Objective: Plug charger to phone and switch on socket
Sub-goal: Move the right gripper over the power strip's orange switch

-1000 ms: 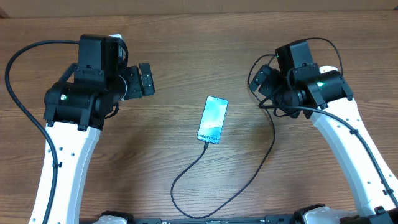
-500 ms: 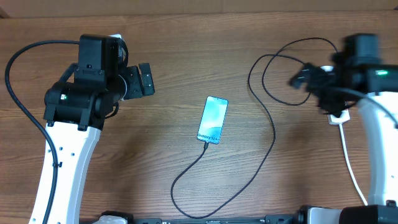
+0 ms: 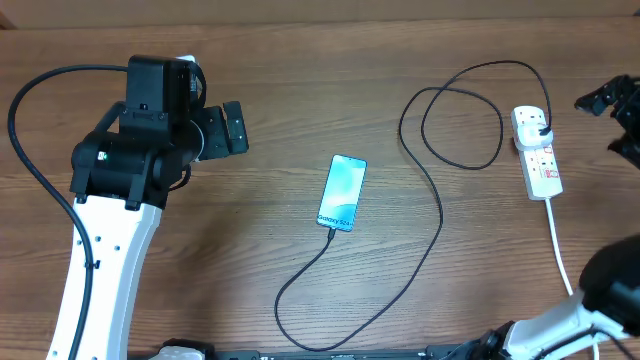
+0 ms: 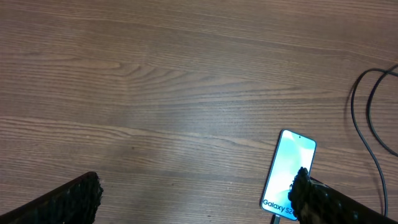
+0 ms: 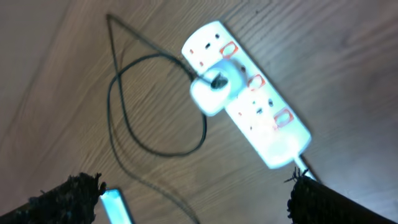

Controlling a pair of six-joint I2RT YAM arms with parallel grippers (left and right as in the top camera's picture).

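Charger (image 3: 440, 215) routing was recorded as follows. We found the connector tip meeting the lower short edge of the phone (image 3: 341, 193), which lay face up near the centre of the overhead frame on the wooden table (image 3: 250, 260), leaning a little to the right, screen lit light blue. From there the thin black lead ran down toward the bottom centre of the frame, curved right, climbed past the right side of the phone, formed one loop in the upper right and ended at the plug head (image 3: 541, 125). We saw the plug head seated on the socket (image 3: 540, 165) near its upper end. The socket lay lengthwise at the right of the frame, its white cord (image 3: 560, 250) leaving the lower end toward the lower right. We could not tell the position of its red-marked switches; the right wrist view was blurred. The left gripper (image 3: 238, 127) stood in the upper left of the overhead frame, well apart from the phone, with its jaws spread wide and nothing between them. In the left wrist view its fingertips (image 4: 81, 196) sat at the bottom corners, with the phone beside the right-hand one. The right gripper (image 5: 193, 186) stood at the right edge of the overhead frame, near the socket but clear of it, jaws likewise spread wide and empty.
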